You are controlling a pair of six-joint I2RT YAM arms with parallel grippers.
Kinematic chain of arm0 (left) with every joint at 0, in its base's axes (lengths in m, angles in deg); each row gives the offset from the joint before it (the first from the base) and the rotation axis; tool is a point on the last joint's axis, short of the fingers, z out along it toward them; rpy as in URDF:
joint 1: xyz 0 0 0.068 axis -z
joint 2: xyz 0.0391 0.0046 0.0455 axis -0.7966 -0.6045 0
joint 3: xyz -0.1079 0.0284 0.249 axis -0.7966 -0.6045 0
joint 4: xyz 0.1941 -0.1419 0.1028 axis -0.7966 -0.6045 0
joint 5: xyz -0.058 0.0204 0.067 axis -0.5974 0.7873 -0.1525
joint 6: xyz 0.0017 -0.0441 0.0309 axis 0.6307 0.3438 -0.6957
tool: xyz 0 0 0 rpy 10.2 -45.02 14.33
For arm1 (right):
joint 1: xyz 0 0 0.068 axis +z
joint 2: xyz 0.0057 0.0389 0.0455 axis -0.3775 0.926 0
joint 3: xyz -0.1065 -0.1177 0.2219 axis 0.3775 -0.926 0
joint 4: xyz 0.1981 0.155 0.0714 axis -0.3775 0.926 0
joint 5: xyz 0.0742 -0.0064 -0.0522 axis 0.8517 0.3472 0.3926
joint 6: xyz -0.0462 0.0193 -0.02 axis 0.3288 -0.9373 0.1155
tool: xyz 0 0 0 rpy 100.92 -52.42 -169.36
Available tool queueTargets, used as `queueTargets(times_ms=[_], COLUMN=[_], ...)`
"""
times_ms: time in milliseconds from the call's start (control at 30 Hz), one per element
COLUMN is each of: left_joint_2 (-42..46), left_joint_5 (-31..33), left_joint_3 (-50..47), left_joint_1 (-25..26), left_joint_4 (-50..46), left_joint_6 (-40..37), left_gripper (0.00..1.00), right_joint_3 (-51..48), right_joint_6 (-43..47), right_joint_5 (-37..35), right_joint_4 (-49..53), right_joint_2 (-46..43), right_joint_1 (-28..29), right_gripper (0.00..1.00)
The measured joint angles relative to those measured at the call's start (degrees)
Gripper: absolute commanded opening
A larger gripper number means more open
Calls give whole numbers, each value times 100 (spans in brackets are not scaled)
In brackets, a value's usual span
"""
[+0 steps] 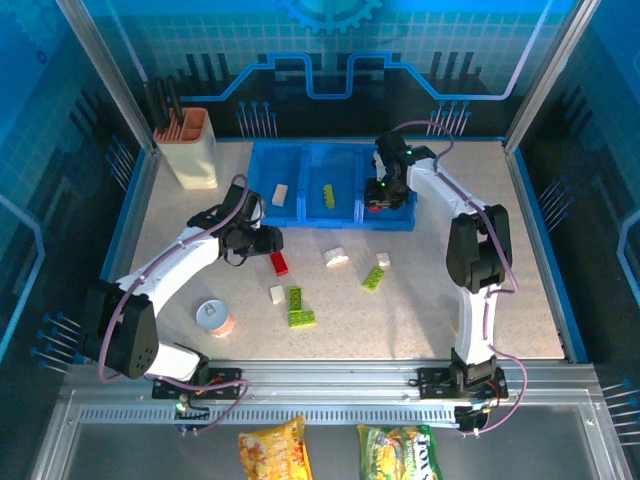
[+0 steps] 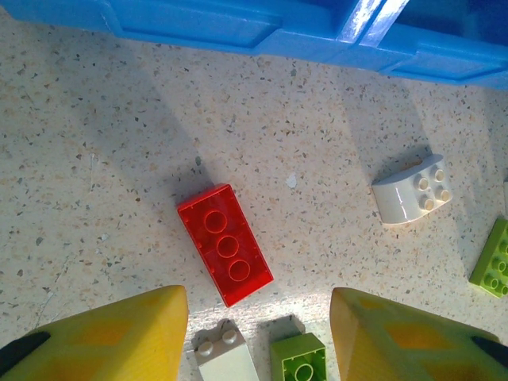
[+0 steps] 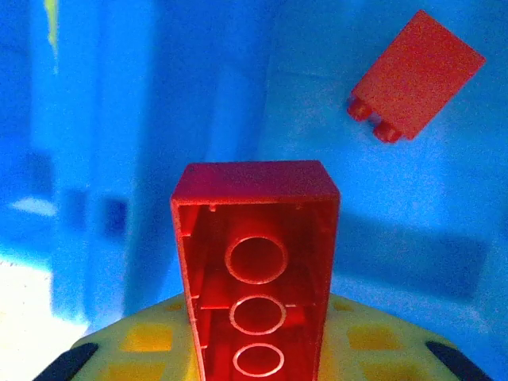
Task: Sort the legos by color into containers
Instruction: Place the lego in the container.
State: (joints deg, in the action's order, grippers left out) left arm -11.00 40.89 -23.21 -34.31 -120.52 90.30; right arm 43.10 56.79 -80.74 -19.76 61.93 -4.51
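Scanning from the left: beige utensil holder (image 1: 190, 150) stands at the far-left corner of the table (image 1: 400, 330), and an orange-label can (image 1: 213, 318) sits near the front. Left gripper (image 1: 262, 240) is low over the tabletop with jaws partway apart and nothing in them. Its yellow fingers (image 2: 119, 333) frame a gap. The loose red brick (image 2: 225, 244) lies hollow side up just ahead of that gap, touching neither finger. A small white brick (image 2: 226, 357) and a green brick (image 2: 298, 361) show at the wrist view's lower edge, between the fingers. Further right on the table are a rounded white brick (image 2: 411, 190), a lime brick (image 1: 373, 279) and a small cream brick (image 1: 383, 259) just beside it.

The blue tray (image 1: 300, 222) sits at far centre. Its left bin holds a cream brick (image 1: 281, 194) and its middle bin a lime one (image 1: 327, 194). Right gripper (image 1: 378, 197) hangs over the right bin, clamped on the held red brick (image 3: 254, 262), whose hollow side faces the wrist camera. A second red brick (image 3: 417, 75) lies on that bin's floor, well apart from the held one.
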Motion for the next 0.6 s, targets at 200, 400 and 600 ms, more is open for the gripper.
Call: queueTargets(times_ms=[200, 400, 600], left_joint_2=[0, 0, 0], left_joint_5=[2, 28, 68], left_joint_3=[0, 0, 0], left_joint_1=[0, 0, 0], left_joint_4=[-63, -74, -114], left_joint_6=[2, 7, 140], left_gripper=[51, 51, 51], right_joint_3=[334, 498, 645], right_joint_6=[-2, 0, 2], right_joint_5=[68, 127, 33], right_joint_4=[-61, -98, -98], right_joint_2=[516, 929, 1154], right_joint_1=[-136, -168, -177], right_gripper=[28, 28, 31])
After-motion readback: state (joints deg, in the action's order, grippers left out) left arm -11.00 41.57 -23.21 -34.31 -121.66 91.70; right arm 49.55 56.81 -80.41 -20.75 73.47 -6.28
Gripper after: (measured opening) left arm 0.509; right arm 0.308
